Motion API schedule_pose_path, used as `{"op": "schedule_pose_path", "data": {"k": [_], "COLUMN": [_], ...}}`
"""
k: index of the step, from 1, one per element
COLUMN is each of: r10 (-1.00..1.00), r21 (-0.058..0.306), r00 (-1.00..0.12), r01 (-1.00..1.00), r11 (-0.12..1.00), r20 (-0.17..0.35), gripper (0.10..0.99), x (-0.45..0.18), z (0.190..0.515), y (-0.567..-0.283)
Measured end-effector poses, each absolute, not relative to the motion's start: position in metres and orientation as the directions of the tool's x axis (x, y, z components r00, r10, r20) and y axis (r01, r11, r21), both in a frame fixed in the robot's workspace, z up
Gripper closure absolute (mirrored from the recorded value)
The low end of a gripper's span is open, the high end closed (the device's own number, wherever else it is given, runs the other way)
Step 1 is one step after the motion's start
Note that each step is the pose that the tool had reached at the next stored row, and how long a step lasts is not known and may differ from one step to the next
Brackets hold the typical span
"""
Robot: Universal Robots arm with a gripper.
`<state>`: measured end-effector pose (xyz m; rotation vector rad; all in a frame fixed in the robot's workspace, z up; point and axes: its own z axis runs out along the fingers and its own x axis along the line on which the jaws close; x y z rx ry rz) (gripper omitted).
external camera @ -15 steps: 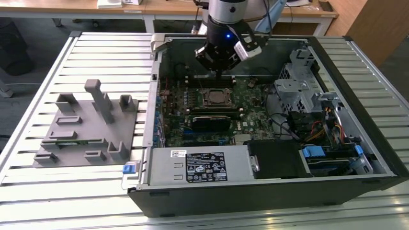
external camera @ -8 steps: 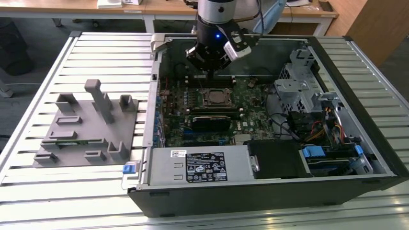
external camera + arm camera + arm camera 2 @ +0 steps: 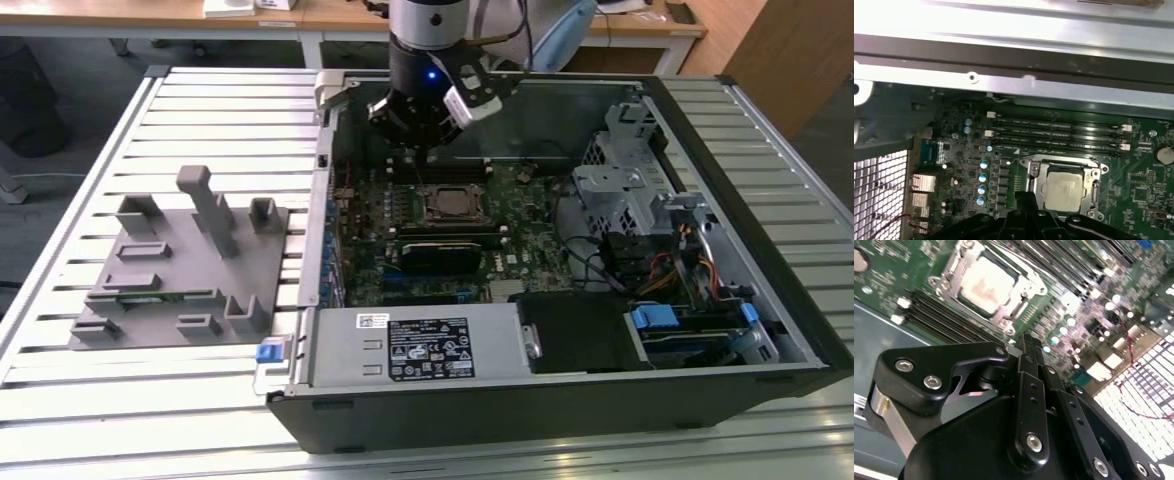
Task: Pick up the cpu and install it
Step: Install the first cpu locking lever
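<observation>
Counter (image 3: 134,420) first: slatted metal, carrying an open computer case (image 3: 561,410) laid on its side. I judge that is so the motherboard (image 3: 527,195) faces up and the arm can reach straight down into it. In the exterior view a grey parts fixture (image 3: 147,330) lies at nine o'clock of the case. Its upright posts and pockets look made to present components for picking.

The gripper (image 3: 415,172) hangs inside the case near its twelve o'clock wall, over the board. As far as I can see in both wrist views, the gripper (image 3: 1026,340) (image 3: 1026,196) has its tips drawn together with nothing between them.

The cpu (image 3: 451,203) is not in my grasp. It lies flat in the socket at the middle of the board, at about five o'clock of the gripper in the exterior view and close by it. A metal socket frame (image 3: 1034,167) surrounds it on all sides, which I take to be what keeps it square and located. I cannot tell whether that frame is latched. Long dark memory slots (image 3: 1054,132) run alongside the socket.

Seen through the first wrist view, the cpu (image 3: 1065,189) is a small flat square with a pale, dully shining metal top and a thin darker rim. In the second wrist view the cpu (image 3: 986,285) glares almost white, with faint reddish marks on its top.
</observation>
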<state>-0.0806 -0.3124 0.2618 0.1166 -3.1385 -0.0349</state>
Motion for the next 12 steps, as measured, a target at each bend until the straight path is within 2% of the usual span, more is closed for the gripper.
{"op": "schedule_pose_path", "data": {"k": [12], "r10": [-0.074], "r21": [0.021], "r00": [-0.997], "r01": [-0.074], "r11": [0.997], "r20": [-0.012], "gripper": [0.980], "x": [-0.102], "z": [0.260], "y": [-0.307]}}
